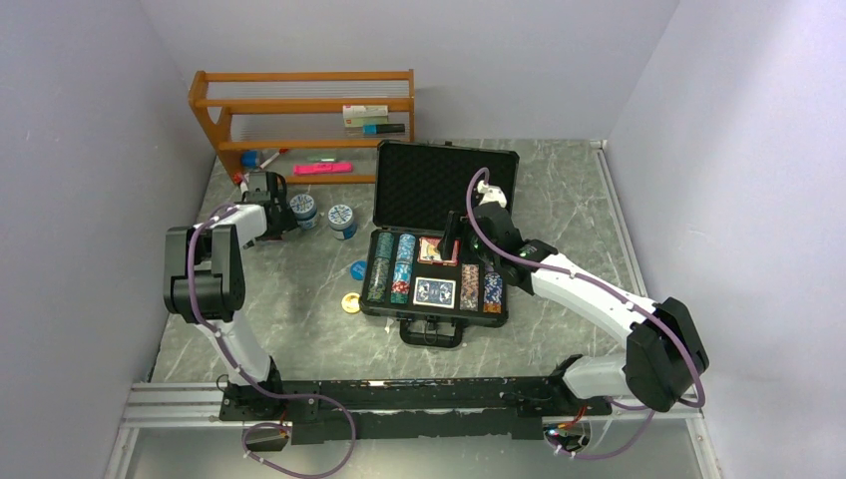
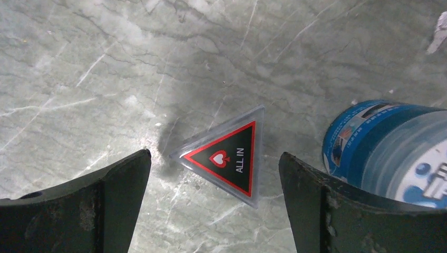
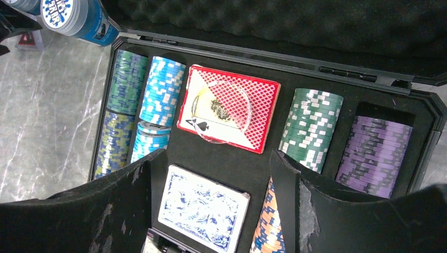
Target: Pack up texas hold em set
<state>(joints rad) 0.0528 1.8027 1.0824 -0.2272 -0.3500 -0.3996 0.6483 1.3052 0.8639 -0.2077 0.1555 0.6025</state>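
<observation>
Currently, the black briefcase [image 1: 446, 185] lies open mid-table, lid raised, holding striped chip stacks [image 3: 311, 126], a red deck [image 3: 248, 105] and a blue deck [image 3: 203, 208]. The right gripper [image 3: 217, 155] hovers above, jaws apart. The left gripper [image 2: 214, 157], jaws apart, straddles a triangular ALL IN marker [image 2: 229, 158].

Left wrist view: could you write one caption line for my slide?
Open left gripper above a triangular ALL IN marker lying on the marble table, blue-and-white tub at right.

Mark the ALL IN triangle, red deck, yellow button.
ALL IN triangle [image 2: 227, 157]: left wrist view, black face centre.
red deck [image 3: 258, 113]: right wrist view, patterned back, right half.
yellow button [image 1: 350, 302]: top view, disc centre.
</observation>
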